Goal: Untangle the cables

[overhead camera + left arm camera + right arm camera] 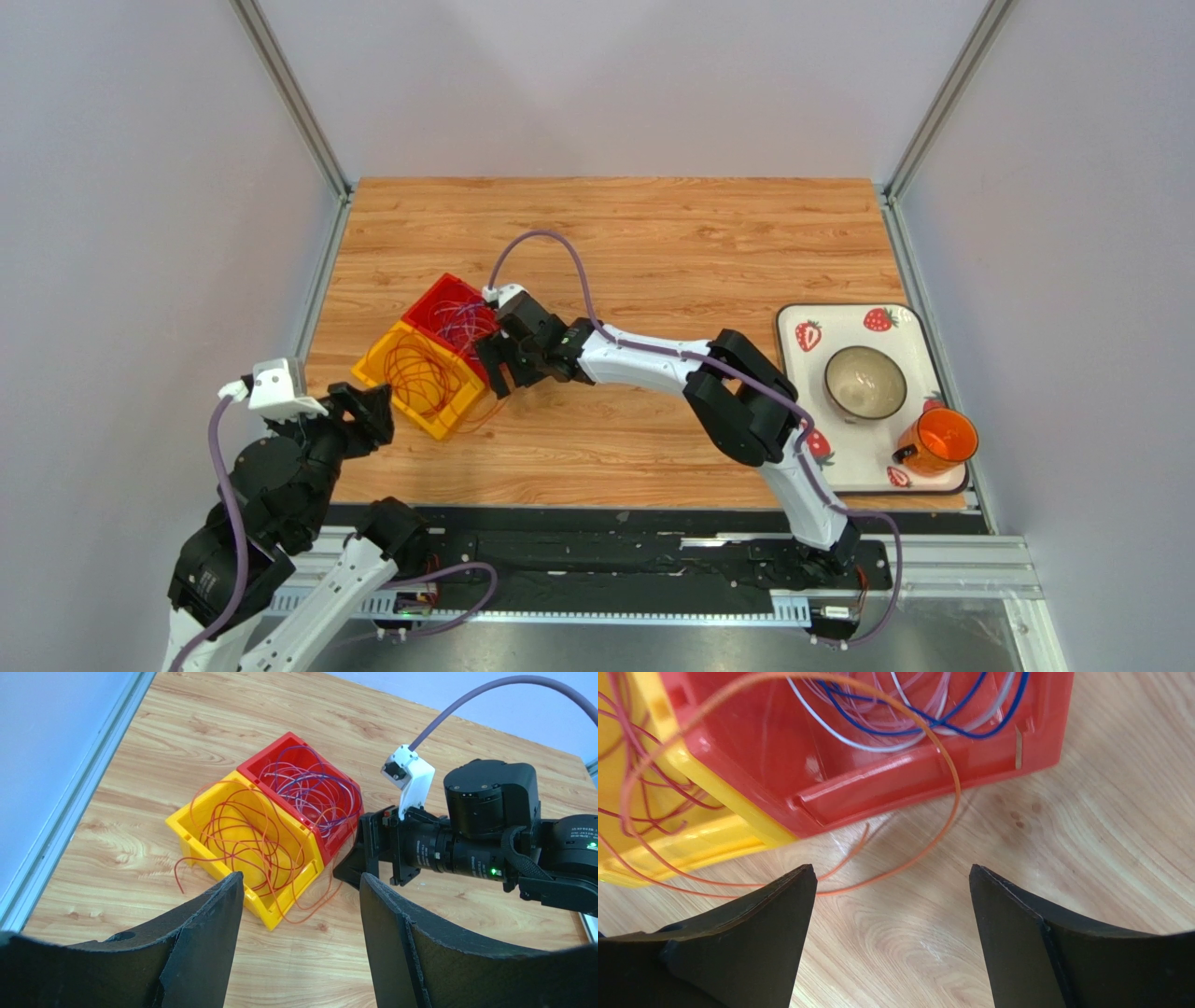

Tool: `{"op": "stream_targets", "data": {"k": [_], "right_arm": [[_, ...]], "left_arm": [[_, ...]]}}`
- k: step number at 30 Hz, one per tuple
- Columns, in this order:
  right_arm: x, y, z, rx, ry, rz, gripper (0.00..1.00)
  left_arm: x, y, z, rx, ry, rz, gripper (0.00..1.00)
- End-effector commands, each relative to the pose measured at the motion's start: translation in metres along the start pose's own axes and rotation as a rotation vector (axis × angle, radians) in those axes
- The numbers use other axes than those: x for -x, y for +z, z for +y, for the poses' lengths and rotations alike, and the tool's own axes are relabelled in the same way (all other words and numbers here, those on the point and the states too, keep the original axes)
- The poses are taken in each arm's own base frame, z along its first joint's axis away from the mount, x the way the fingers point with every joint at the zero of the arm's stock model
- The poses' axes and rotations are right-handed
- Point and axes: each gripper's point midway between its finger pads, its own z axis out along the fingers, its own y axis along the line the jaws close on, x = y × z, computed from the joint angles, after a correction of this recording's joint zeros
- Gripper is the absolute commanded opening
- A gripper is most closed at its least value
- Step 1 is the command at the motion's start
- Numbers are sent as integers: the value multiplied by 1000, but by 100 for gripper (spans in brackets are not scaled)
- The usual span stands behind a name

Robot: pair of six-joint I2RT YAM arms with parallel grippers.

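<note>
Your right gripper [892,873] hung released beside the red plastic bin [878,784]; your left gripper [302,882], also released, faced the thin orange cables [247,843].

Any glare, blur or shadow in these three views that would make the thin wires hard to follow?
Top external view: even, soft light, but the thin orange wires barely resolve. Left wrist view: sharp; they read clearly against the yellow plastic bin. Right wrist view: a glossy highlight on the red plastic bin and a faint wire shadow on the wooden table.
</note>
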Motion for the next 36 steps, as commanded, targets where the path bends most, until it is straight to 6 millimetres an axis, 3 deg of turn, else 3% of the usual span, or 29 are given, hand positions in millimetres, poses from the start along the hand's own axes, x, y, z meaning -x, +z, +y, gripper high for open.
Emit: {"op": "stream_targets", "data": {"k": [1, 6, 17, 21, 23, 28, 36], "right_arm": [[25, 3, 10, 41, 30, -101, 85], [20, 14, 10, 41, 35, -88, 82], [15, 24, 7, 29, 43, -85, 64], [12, 24, 7, 29, 48, -80, 44], [9, 25, 8, 35, 49, -73, 40], [2, 26, 9, 48, 48, -54, 18], [9, 23, 15, 73, 51, -81, 0]], "left_arm": [[7, 2, -5, -6, 13, -8, 70], [7, 3, -6, -7, 17, -5, 70], [6, 5, -7, -6, 23, 1, 70], [5, 5, -7, -7, 24, 2, 70], [6, 6, -7, -7, 25, 3, 70], [5, 7, -8, -8, 29, 5, 70], [5, 8, -10, -11, 32, 10, 70]]}}
